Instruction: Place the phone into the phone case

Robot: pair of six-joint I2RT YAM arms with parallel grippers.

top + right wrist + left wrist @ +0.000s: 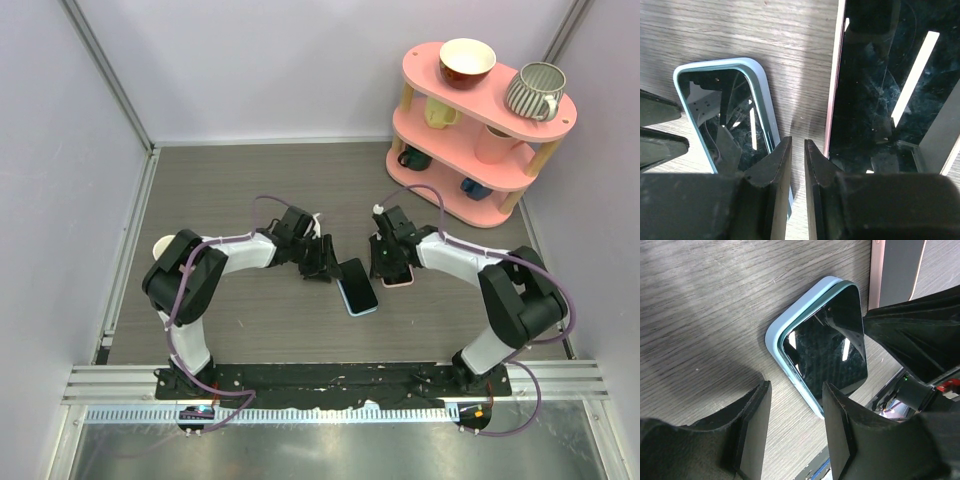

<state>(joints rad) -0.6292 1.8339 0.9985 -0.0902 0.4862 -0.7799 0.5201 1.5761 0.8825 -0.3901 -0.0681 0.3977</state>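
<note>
Grey wood-grain bench (230, 190) lies under both my arms, and the risk here is a half-seated fit. The phone (832, 345) lies in the pale blue case (777, 337) just ahead of my left fingers (752, 425), but its far corner looks to ride above the rim rather than inside it. If I push down on one end only, I judge the other end may lever up. If I push at a slant, the glossy glass may let my pads skid and the whole case may slide along the bench. My right fingers (775, 175) point down into the lane between the case on their left and a pink-edged handset (880, 90) on their right. A careless sideways move there could knock either one. My left fingers are spread apart and hold nothing. My right fingers are pressed nearly together with only a slit between them, also holding nothing. Both arms reach forward, elbows out, with wrists bent downward and turned inward toward each other.
</note>
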